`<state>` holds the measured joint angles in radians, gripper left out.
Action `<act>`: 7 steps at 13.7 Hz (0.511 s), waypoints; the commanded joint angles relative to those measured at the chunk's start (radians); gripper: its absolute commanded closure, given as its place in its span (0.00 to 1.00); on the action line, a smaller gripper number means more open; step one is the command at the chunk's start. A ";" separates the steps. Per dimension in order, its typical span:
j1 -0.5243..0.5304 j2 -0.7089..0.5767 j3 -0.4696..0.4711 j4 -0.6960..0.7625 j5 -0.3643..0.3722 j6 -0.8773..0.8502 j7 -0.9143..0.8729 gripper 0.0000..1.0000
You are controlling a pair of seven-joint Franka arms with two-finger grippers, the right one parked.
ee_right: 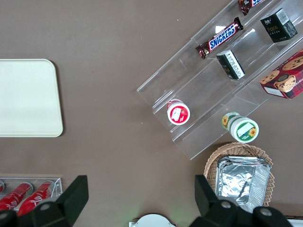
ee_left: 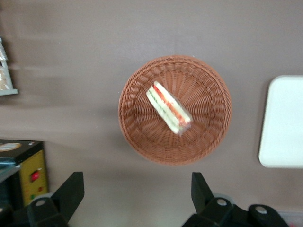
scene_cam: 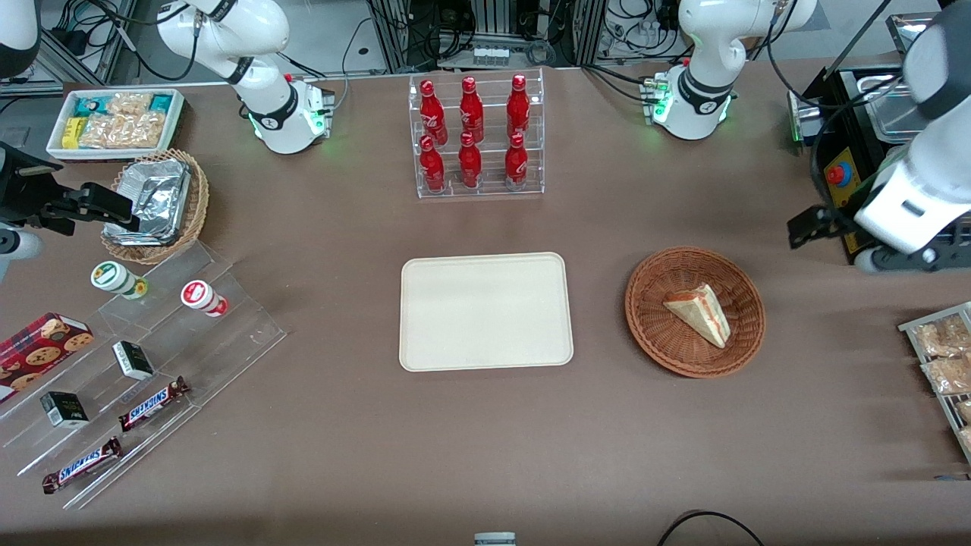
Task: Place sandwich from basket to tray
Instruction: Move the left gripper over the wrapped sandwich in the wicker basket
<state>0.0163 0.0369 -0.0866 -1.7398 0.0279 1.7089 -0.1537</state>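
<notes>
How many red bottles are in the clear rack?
6 red bottles stand in the clear rack: three in the farther row, three in the nearer row. The open gripper hovers above the table at the basket's 2 o'clock.

The sandwich (scene_cam: 699, 312) shows pale white bread with red-orange and green stripes along its cut edge. It lies in the reddish-brown basket (scene_cam: 652, 318), which has a fine woven pattern. In the front view the tray (scene_cam: 485, 311), at the basket's 9 o'clock, is plain cream-white. The table (scene_cam: 485, 455) is a flat matte brown. The black gripper (ee_left: 137, 187), fingers spread apart, hangs above the table at the basket's 2 o'clock. At the tray's 12 o'clock, glossy red bottles (scene_cam: 470, 114) stand in a clear rack (scene_cam: 480, 189).
</notes>
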 commanded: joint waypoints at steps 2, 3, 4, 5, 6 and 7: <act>-0.001 -0.023 -0.022 -0.222 -0.010 0.223 -0.221 0.00; -0.001 -0.025 -0.042 -0.277 -0.010 0.294 -0.330 0.00; -0.001 -0.028 -0.053 -0.338 -0.010 0.384 -0.442 0.00; -0.001 -0.032 -0.059 -0.395 -0.010 0.476 -0.554 0.00; -0.001 -0.032 -0.079 -0.446 -0.010 0.564 -0.663 0.00; -0.001 -0.022 -0.097 -0.473 -0.010 0.630 -0.761 0.00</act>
<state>0.0153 0.0458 -0.1573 -2.1249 0.0250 2.2288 -0.7480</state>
